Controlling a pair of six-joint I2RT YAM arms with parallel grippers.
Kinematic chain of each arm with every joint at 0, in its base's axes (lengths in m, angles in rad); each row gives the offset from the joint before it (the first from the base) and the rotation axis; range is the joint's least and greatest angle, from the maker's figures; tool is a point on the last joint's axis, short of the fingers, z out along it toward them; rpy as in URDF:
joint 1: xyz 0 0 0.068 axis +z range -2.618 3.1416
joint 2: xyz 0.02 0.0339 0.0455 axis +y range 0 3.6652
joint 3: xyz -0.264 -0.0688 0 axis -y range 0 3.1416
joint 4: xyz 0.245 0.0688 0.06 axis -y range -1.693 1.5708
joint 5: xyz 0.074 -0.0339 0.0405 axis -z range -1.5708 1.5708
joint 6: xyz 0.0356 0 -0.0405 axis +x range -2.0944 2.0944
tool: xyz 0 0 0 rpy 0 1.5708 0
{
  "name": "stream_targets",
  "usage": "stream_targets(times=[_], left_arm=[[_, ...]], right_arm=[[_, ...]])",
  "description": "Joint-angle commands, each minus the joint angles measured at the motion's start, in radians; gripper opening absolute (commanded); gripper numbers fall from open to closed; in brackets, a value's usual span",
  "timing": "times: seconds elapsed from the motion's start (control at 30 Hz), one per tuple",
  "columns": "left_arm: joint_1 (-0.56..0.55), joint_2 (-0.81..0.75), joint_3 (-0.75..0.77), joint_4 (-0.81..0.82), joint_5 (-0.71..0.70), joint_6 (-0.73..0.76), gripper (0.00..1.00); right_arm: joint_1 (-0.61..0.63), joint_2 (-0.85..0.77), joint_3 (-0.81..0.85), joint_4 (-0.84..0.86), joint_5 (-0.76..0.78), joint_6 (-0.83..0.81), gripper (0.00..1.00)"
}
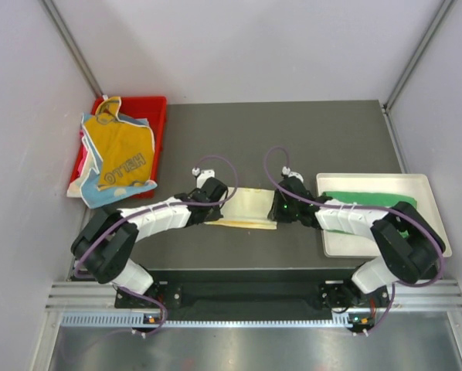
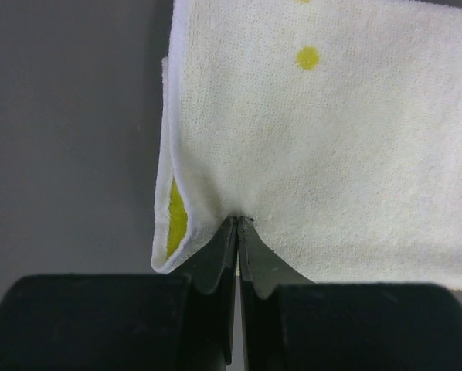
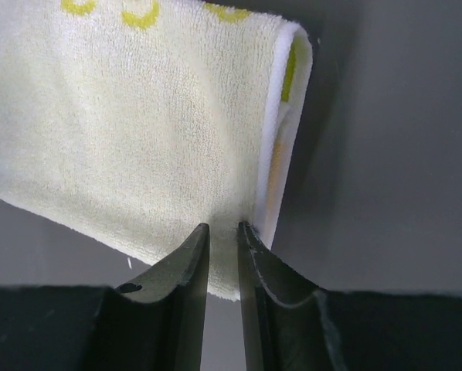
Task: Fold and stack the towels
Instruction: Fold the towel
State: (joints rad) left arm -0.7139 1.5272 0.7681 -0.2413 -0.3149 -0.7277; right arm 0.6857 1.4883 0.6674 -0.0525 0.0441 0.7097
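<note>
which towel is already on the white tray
The plain green towel; the pale yellow towel lies at the table's centre, and the orange HELLO towel drapes over the red bin.

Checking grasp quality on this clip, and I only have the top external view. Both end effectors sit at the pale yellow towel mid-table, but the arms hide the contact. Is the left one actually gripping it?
Observer: No. In the left wrist view the left end effector has its fingers shut and only resting on the near edge of the pale yellow terry towel, beside a folded corner.
Operator: And the right?
Observer: The right end effector shows a narrow gap between its fingers, and the towel's edge runs down into that gap, close to the fold on that side.
Operator: Any pattern on the cloth?
Observer: Yes, a solid yellow dot shows on the pale face.
</note>
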Motion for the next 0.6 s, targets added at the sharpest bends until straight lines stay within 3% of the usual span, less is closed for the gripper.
stream_targets(times=[0.0, 0.17, 0.43, 0.5, 0.57], left_arm=[[-0.001, -0.067, 0.028, -0.090, 0.048, 0.028, 0.09], [-0.002, -0.108, 0.137, -0.112, 0.153, 0.051, 0.10], [-0.015, -0.023, 0.086, 0.204, 0.381, 0.005, 0.12], [-0.024, 0.002, 0.094, 0.192, 0.358, 0.005, 0.11], [-0.042, 0.013, 0.109, 0.107, 0.223, -0.002, 0.07]], right_arm=[[0.017, -0.072, 0.001, -0.070, 0.016, 0.007, 0.22], [0.015, -0.180, 0.021, -0.153, 0.069, 0.007, 0.27], [-0.031, -0.133, 0.020, -0.061, 0.074, -0.009, 0.52], [-0.035, -0.090, 0.058, -0.041, 0.073, -0.035, 0.53], [-0.037, -0.038, 0.086, -0.023, 0.056, -0.053, 0.54]])
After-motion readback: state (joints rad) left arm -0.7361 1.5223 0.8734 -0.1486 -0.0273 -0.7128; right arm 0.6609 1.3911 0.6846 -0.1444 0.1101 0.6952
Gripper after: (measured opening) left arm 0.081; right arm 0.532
